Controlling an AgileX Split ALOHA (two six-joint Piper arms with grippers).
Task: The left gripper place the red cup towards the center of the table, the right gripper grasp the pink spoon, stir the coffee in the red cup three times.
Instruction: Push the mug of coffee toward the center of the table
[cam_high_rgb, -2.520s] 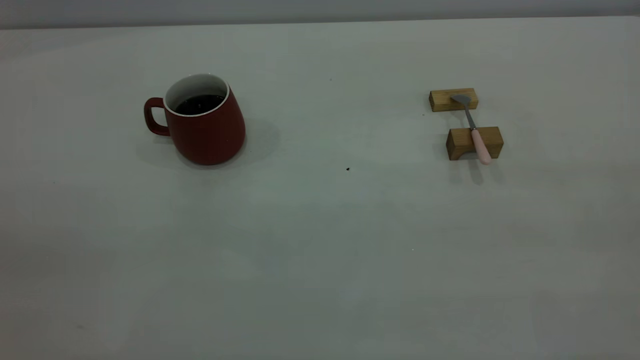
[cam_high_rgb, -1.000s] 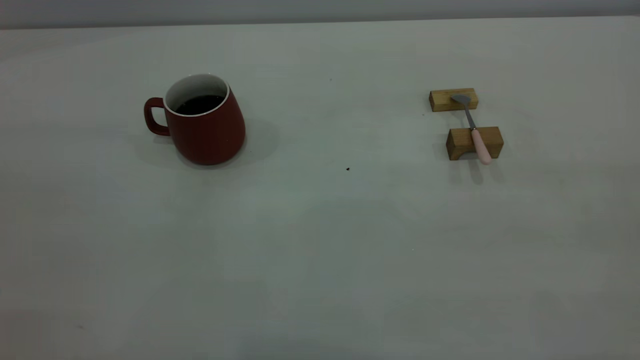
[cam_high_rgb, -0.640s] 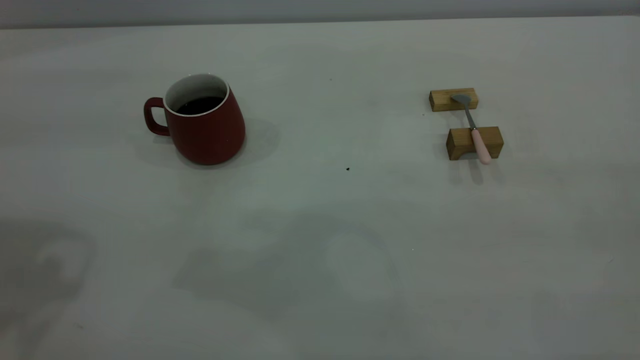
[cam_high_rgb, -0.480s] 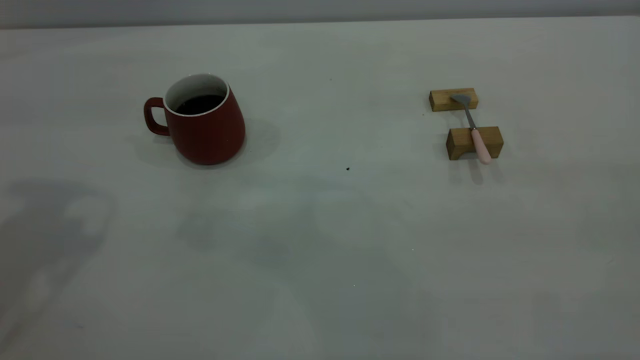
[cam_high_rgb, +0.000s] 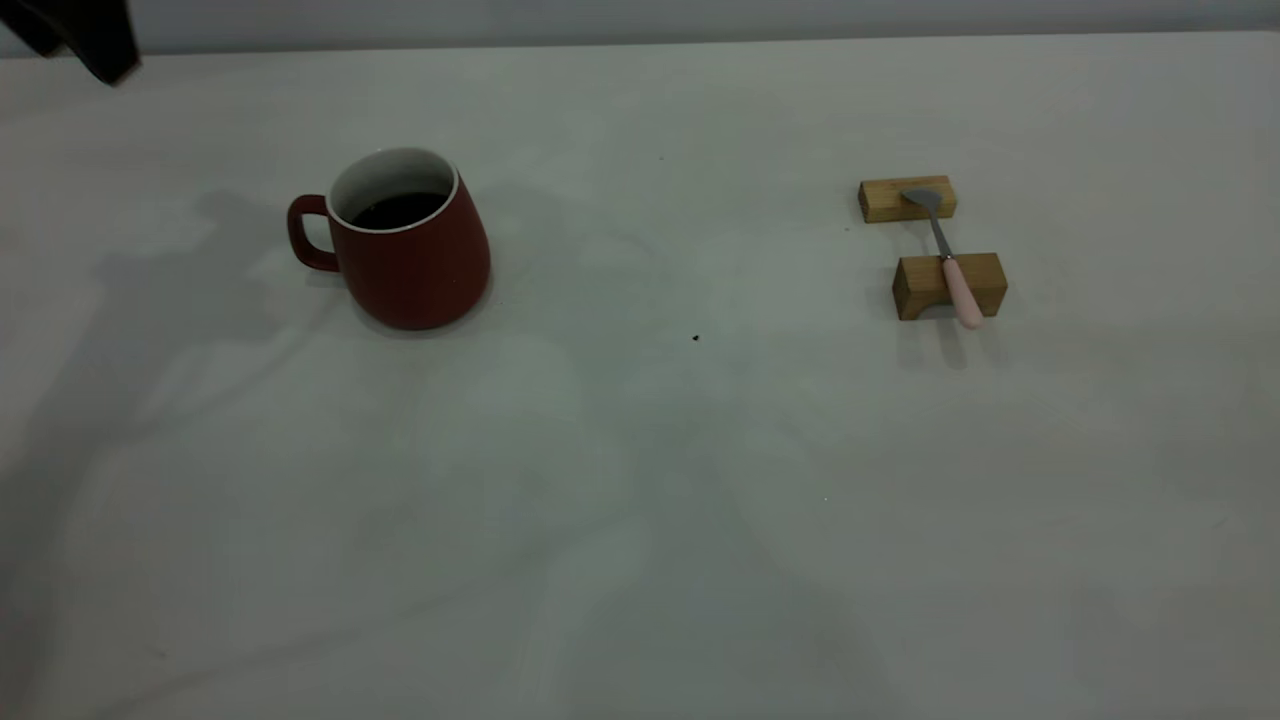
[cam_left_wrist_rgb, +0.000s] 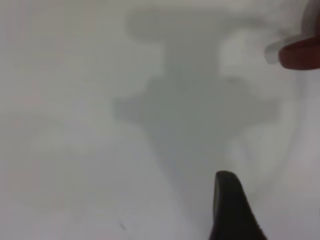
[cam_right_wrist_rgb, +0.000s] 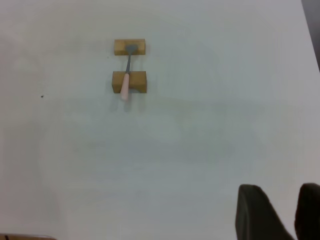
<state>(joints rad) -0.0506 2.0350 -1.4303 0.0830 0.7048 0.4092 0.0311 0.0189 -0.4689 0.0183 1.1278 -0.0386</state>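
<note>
The red cup (cam_high_rgb: 405, 255) stands upright on the left part of the table (cam_high_rgb: 640, 480), its handle turned to the left. Dark coffee (cam_high_rgb: 400, 208) fills it below the white rim. The pink spoon (cam_high_rgb: 948, 258) lies across two tan wooden blocks at the right, pink handle nearest, and shows again as the spoon (cam_right_wrist_rgb: 126, 75) in the right wrist view. A dark part of my left arm (cam_high_rgb: 85, 40) hangs at the far left corner. My left gripper is open: one finger (cam_left_wrist_rgb: 231, 210) shows, with the cup's edge (cam_left_wrist_rgb: 300, 54) ahead. My right gripper (cam_right_wrist_rgb: 280, 189) is part open, far from the spoon.
The two wooden blocks (cam_high_rgb: 950, 285) (cam_high_rgb: 905, 198) carry the spoon. A tiny dark speck (cam_high_rgb: 696, 338) lies near the table's middle. Broad arm shadows fall across the left and front of the table. Its edge (cam_right_wrist_rgb: 311, 55) shows in the right wrist view.
A dark part of the left arm has come into the far left corner, and arm shadows have swept over the table toward the cup. Cup and spoon have not moved.
</note>
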